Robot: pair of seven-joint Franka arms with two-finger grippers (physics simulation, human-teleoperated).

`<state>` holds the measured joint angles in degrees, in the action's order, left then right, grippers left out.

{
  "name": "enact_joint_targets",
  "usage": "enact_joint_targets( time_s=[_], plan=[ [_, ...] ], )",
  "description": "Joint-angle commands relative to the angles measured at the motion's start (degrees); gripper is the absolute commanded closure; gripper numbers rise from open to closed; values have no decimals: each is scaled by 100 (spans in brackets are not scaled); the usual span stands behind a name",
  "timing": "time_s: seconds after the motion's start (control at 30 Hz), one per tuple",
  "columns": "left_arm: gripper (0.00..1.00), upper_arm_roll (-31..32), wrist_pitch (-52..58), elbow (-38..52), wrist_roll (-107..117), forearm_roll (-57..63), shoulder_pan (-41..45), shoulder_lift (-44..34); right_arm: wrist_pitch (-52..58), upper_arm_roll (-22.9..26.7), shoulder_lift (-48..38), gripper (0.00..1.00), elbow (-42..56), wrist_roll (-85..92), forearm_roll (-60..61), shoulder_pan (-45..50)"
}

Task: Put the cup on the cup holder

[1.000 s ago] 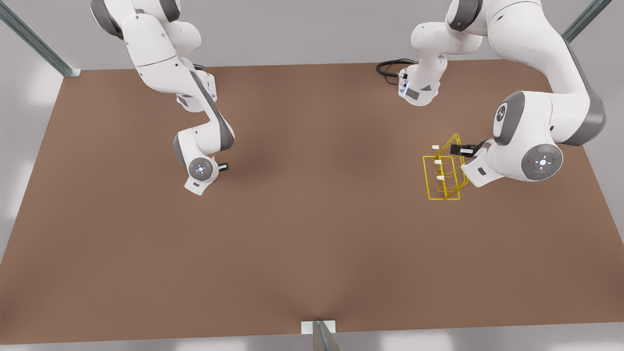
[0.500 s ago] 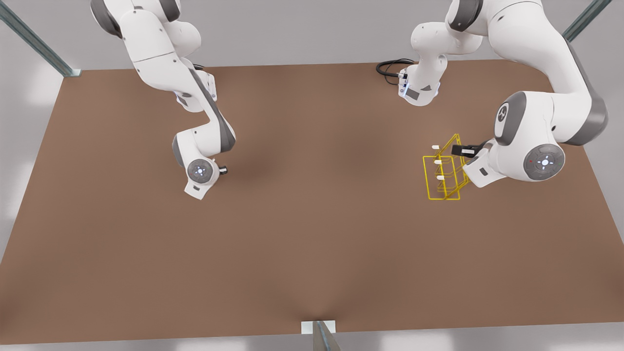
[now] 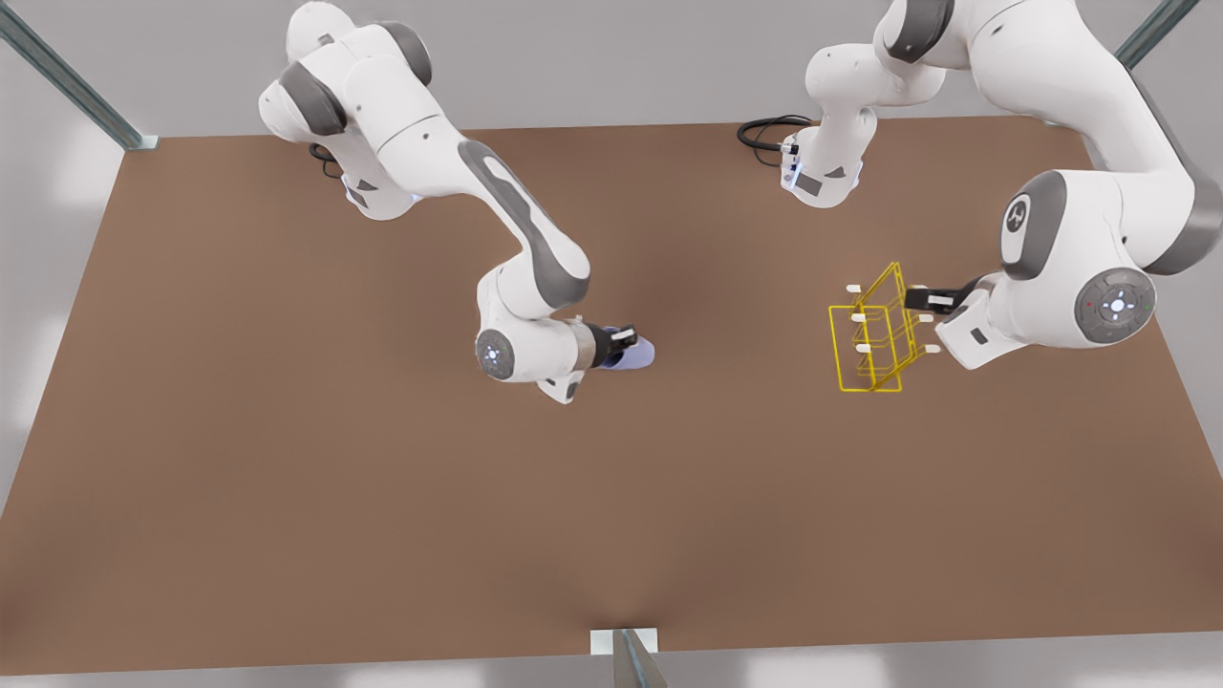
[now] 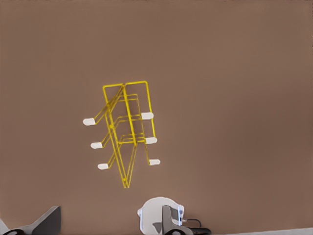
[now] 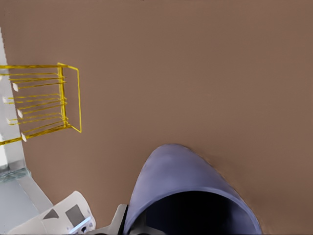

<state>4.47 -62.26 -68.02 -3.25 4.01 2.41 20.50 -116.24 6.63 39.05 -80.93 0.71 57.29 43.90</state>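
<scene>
The lavender-blue cup [image 3: 642, 354] lies sideways in my right gripper [image 3: 626, 346], which is shut on it near the middle of the table. In the right wrist view the cup [image 5: 188, 191] looms close, its dark opening facing the camera. The yellow wire cup holder [image 3: 871, 330] stands on the table toward the front view's right, white-tipped pegs sticking out on both sides. It also appears in the left wrist view [image 4: 124, 132] and the right wrist view [image 5: 46, 105]. My left gripper [image 3: 925, 299] hangs just right of the holder's top.
The brown table [image 3: 287, 497] stretches wide around the holder. A white arm base [image 3: 822, 177] with a black cable [image 3: 762, 134] sits at the back edge. A metal post [image 3: 626, 655] stands at the front edge.
The right arm has swung from the front view's left to the middle, and the cup now shows in its gripper. The left arm has drawn back slightly from the holder.
</scene>
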Motion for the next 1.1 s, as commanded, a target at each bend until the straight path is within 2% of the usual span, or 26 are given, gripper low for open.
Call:
enact_joint_targets(
  time_s=[0.0,0.03,0.13,0.23,0.47,0.5,0.53,0.77,1.0,1.07],
  plan=[
    [0,1,-102,8,-449,-6,5,-11,-733,-13,533,79,674,1054,1407,145],
    [0,1,-111,17,-449,3,5,-11,-768,-13,903,79,1150,1063,1531,233],
    [0,1,-339,17,-431,-6,5,-2,-1146,-13,1482,79,1334,2327,1706,374],
    [0,18,-559,17,-361,-6,5,7,-1568,-127,2449,79,2363,2856,1706,488],
    [0,10,-656,17,-27,-23,-391,16,-1920,-127,2670,79,2389,3005,1698,690],
    [0,10,-656,17,-27,-23,-391,16,-1920,-127,2661,34,2381,2988,1706,690],
    [0,18,-656,8,-27,-23,-382,16,-1929,-127,2643,0,2363,2988,1706,681],
    [0,27,-656,-10,122,-14,-373,-2,-1911,-136,2503,0,2214,3040,1698,550],
    [0,36,-586,-238,1695,-49,-22,-72,-1876,-206,2063,0,1414,3111,1671,286],
    [0,36,-603,-369,3188,-216,373,-81,-1858,-206,1931,0,1265,3120,1671,207]
  ],
)
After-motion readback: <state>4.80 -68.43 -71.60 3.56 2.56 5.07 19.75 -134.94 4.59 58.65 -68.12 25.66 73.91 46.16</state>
